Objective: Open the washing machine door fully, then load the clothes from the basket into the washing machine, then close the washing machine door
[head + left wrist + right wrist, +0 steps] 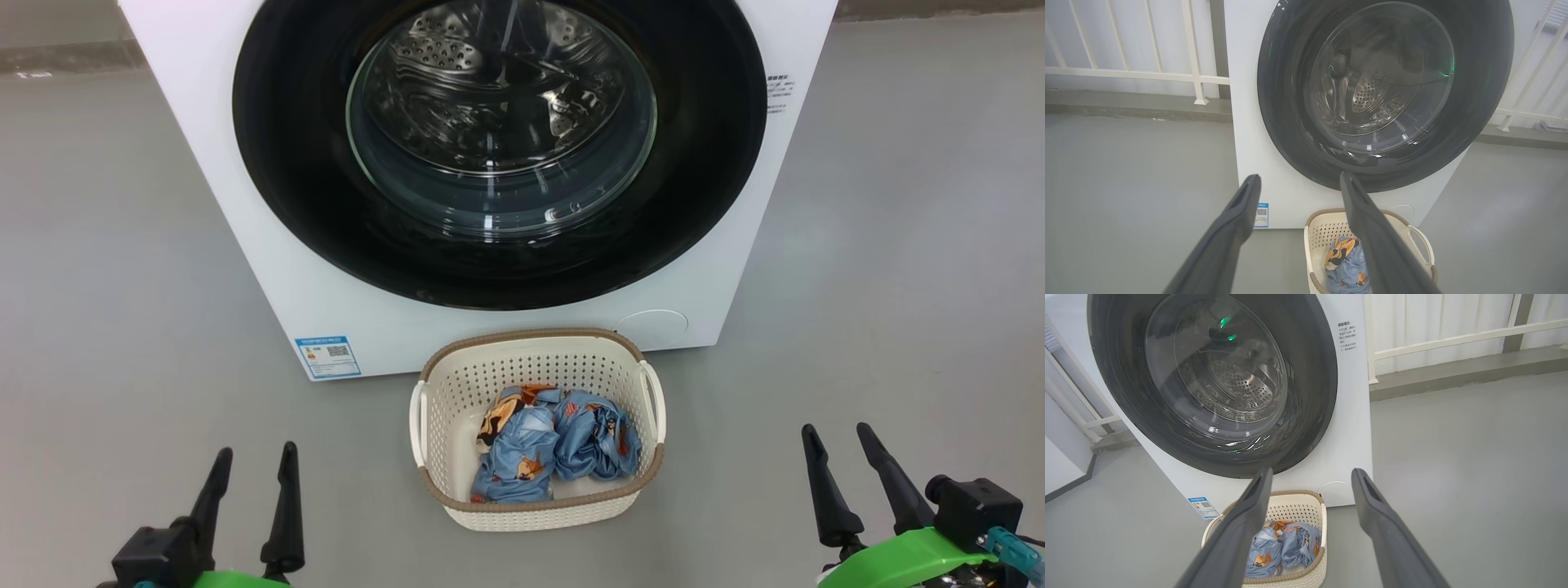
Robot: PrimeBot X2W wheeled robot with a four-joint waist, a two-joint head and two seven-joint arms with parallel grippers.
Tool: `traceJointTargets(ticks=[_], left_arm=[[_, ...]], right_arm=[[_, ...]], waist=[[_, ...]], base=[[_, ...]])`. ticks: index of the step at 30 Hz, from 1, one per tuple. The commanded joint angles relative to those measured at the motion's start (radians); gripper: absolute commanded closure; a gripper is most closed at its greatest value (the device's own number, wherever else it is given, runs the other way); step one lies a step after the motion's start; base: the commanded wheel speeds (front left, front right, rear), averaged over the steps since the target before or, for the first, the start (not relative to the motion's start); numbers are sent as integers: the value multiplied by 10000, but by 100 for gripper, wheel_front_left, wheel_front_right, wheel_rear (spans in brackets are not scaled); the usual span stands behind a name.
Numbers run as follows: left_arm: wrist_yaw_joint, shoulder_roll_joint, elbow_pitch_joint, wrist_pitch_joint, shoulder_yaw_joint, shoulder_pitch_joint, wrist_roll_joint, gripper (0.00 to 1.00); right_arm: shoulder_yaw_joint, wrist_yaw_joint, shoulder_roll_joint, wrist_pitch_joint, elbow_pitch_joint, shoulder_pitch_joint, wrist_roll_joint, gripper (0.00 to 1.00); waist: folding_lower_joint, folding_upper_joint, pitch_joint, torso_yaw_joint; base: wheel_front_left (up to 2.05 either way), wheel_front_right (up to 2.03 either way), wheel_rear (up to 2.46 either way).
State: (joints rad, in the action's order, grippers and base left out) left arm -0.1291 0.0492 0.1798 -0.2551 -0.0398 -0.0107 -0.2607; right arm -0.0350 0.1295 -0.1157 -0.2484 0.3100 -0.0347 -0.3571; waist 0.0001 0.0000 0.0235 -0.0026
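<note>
The washing machine door (500, 139) sits shut on the washing machine (375, 327); the basket (539, 363) stands on the floor (122, 286) just before it, the clothes (555, 445) bunched inside; the left pincer (256, 449) and the right pincer (834, 426) flank the basket, well apart from it, both spread wide and empty.

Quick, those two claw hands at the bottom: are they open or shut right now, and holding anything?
Left gripper: open, holding nothing.
Right gripper: open, holding nothing.

glossy black door rim (294, 188), perforated plastic basket (522, 371)
</note>
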Motion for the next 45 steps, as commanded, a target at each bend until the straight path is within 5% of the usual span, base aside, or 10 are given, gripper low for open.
traceJointTargets(ticks=[1,29,45], left_arm=[[-15,173,-162,-67,367,-354,-27,0],[-15,199,209,-67,328,-379,58,0],[-15,180,273,-67,364,-453,305,0]], right_arm=[[-173,12,-22,-134,-269,-253,158,0],[195,12,166,-134,-377,38,288,0],[171,12,166,-134,-401,-37,302,0]], waist=[[0,0,2,-2],[0,0,-84,-53],[0,0,-3,-85]], base=[[0,0,0],[2,2,-3],[83,83,-165]])
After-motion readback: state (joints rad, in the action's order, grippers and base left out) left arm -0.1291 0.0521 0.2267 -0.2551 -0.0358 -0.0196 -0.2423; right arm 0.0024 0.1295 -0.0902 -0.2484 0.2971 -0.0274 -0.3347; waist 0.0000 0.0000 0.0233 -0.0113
